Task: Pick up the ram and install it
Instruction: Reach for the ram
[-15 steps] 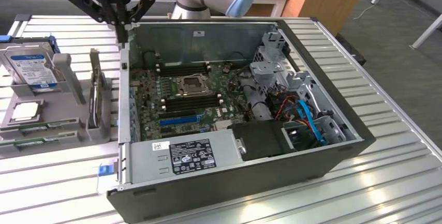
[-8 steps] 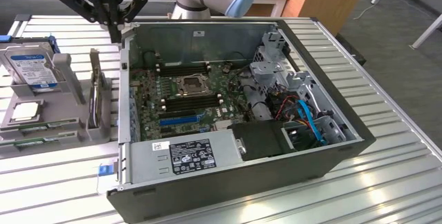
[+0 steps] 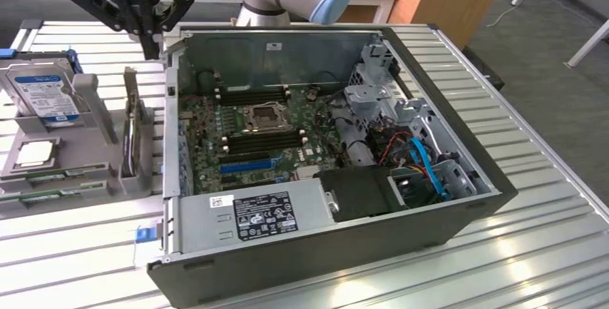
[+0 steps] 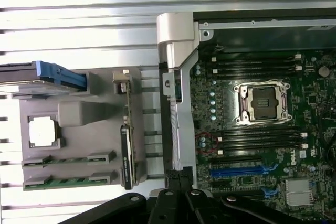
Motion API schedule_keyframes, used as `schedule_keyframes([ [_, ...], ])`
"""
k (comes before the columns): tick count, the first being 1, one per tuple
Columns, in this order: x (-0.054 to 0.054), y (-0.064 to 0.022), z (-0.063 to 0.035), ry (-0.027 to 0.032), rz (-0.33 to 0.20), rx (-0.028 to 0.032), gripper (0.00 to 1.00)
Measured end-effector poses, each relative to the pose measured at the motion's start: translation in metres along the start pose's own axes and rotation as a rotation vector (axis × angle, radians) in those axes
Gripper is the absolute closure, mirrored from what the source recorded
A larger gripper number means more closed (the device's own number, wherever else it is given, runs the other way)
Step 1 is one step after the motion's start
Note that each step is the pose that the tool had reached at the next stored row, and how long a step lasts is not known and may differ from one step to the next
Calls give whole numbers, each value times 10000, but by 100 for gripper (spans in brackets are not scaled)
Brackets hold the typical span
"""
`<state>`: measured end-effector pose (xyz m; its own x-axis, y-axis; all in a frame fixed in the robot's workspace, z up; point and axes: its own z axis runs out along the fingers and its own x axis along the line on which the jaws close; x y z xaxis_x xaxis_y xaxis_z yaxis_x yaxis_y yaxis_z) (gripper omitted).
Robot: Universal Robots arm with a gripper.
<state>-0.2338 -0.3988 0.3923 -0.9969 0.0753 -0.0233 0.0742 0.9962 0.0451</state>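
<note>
Green ram (image 4: 68,183), grey tray (image 4: 79,135), black claw (image 3: 150,52)

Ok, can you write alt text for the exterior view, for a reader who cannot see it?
A gripper hangs by a grey parts tray holding a hard drive, a processor and the green ram, at the exterior view's left of an open computer case on a slatted metal table. The motherboard inside shows empty black memory slots.
</note>
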Motion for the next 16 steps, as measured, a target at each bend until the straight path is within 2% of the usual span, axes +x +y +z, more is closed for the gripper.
schedule_keyframes([
  [16, 201, -15, -2, 0, 0, 0, 90],
])
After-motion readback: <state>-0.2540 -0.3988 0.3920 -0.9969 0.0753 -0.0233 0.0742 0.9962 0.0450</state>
